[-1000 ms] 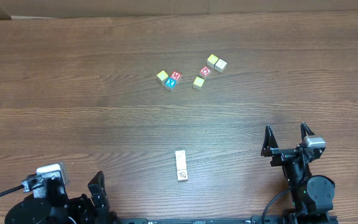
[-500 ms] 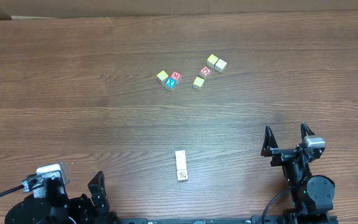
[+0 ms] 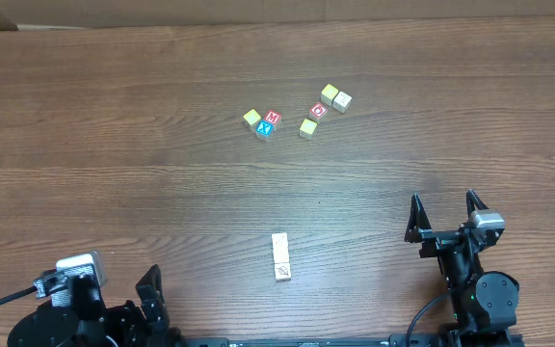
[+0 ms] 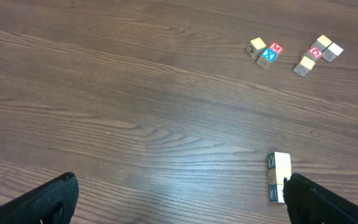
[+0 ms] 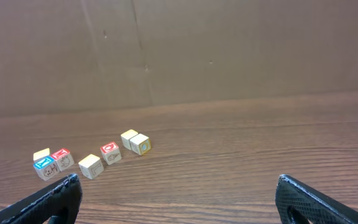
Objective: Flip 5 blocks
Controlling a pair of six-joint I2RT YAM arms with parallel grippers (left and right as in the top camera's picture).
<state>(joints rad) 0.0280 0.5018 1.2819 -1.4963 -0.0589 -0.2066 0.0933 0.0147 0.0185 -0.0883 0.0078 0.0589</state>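
Both arms sit at the near edge of the table (image 3: 114, 173) with nothing in either one. The right gripper (image 3: 442, 200) has its jaws spread wide apart with just bare wood between them. The left gripper (image 4: 181, 180) is just as wide and just as empty. From overhead, only one of its fingers (image 3: 152, 286) shows clearly down at the bottom edge.

No block is touching a gripper. Most of them are bunched well ahead of both sets of jaws. For the right jaws that's ahead and off to the left, and for the left jaws it's far ahead and off to the right.

There's a trio of blocks (image 3: 263, 122) packed tight: a yellow one, the red M block (image 3: 272, 118) and the blue block (image 3: 264, 129). A bit further along, on the side nearer the right jaws, is a lone yellow block (image 3: 308, 127) with the red O block (image 3: 319, 110) just beside it. Past that is the yellow-and-cream pair (image 3: 335, 96), the two touching each other.

The three cream blocks (image 3: 280, 256) are much closer in, lying end to end between the arms. They're off to the right of the left jaws, roughly level with the tips, and in the left wrist view the finger on that side clips the edge of the nearest one. For the right jaws they're out to the left and behind the tips. The nearest block has a dark marking on its top face.

A cardboard wall (image 5: 166, 50) stands behind the far blocks, straight ahead of the right jaws.
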